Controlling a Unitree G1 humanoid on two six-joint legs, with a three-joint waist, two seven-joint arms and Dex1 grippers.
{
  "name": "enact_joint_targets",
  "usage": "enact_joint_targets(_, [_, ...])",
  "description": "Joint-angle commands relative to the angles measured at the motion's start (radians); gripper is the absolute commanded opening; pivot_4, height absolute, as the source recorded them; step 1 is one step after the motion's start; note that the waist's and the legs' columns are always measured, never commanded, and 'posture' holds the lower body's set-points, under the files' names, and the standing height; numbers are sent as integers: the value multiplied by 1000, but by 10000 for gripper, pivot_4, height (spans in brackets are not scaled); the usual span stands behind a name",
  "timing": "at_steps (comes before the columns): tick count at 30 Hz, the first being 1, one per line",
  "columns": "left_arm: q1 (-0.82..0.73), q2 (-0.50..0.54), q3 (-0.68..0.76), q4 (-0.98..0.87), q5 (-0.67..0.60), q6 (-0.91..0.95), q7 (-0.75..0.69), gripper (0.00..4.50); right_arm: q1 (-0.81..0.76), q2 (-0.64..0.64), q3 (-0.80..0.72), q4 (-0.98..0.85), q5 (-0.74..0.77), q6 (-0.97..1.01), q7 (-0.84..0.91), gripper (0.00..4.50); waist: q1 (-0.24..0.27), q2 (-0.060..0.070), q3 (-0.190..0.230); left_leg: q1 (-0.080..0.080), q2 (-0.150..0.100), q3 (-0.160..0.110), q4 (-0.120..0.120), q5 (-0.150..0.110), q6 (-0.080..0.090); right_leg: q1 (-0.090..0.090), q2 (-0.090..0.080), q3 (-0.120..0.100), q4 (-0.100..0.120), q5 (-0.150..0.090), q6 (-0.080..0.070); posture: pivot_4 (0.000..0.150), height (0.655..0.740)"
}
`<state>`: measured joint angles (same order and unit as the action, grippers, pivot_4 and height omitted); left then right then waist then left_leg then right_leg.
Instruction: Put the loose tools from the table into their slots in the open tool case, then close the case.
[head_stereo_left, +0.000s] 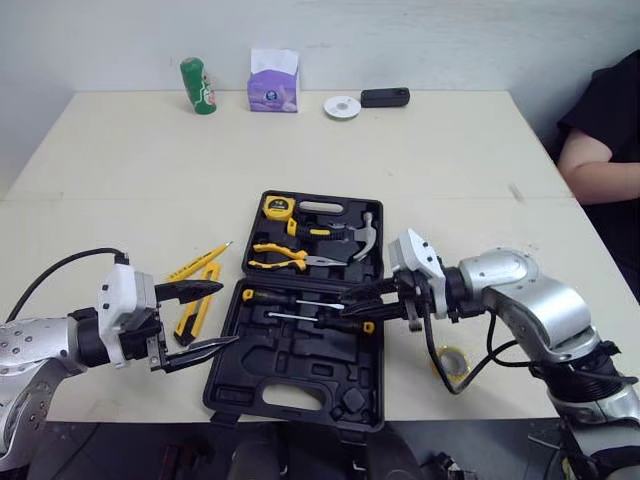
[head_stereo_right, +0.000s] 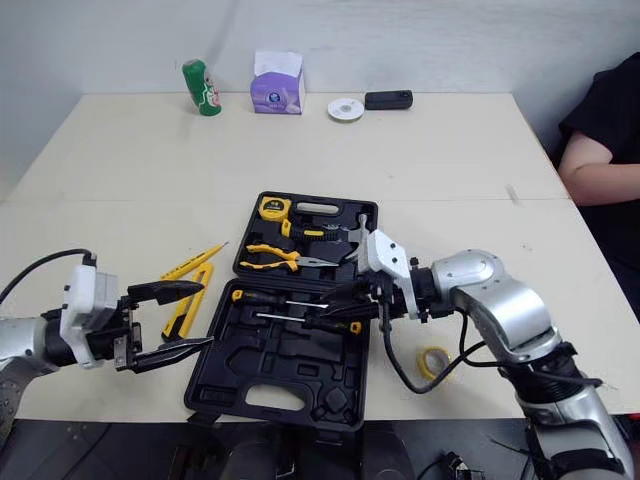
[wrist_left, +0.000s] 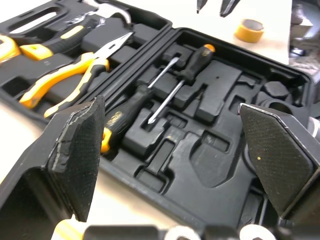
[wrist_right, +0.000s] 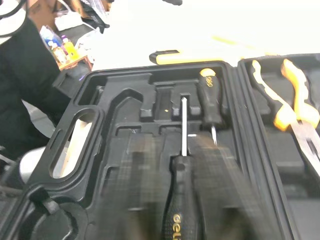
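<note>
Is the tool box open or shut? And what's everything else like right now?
tool case: open, flat on the table.
left end effector: open, empty, beside the case.
right end effector: over the case, at a screwdriver handle.
pliers: in the case.
hammer: in the case.
tape measure: in the case.
utility knife: loose on the table.
tape roll: loose on the table.

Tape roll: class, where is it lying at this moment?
The tape roll lies on the table on the robot's right, just off the right edge of the case, beside its near half.
</note>
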<state>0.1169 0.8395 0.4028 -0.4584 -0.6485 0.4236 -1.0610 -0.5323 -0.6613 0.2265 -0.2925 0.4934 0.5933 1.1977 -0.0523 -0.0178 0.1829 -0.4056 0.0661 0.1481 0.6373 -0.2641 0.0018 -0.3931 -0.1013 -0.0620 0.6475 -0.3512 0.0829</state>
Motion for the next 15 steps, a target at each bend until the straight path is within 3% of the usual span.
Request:
enact_joint_targets(1, [-28, 13, -28, -28, -32, -6, -35, 45000, 16, 77, 55, 49, -82, -199, 8, 935, -1, 0, 0, 0, 0, 0, 0, 0, 0, 0, 0, 0, 0, 0, 0, 1500, 7400])
enact_joint_targets(8, [-11, 12, -44, -37, 5, -56, -66, 45000, -9, 119, 157, 159, -229, -310, -3, 935, -2, 0, 0, 1, 1, 0, 0, 1, -2, -1, 2, 1, 2, 0, -1, 1500, 7400])
enact_joint_targets(15, [9, 11, -51, -23, 35, -97, -79, 45000, -26, 171, 181, 233, -281, -333, -30, 935, -2, 0, 0, 1, 1, 0, 2, 1, -2, -1, 1, 1, 4, -1, -1, 1500, 7400])
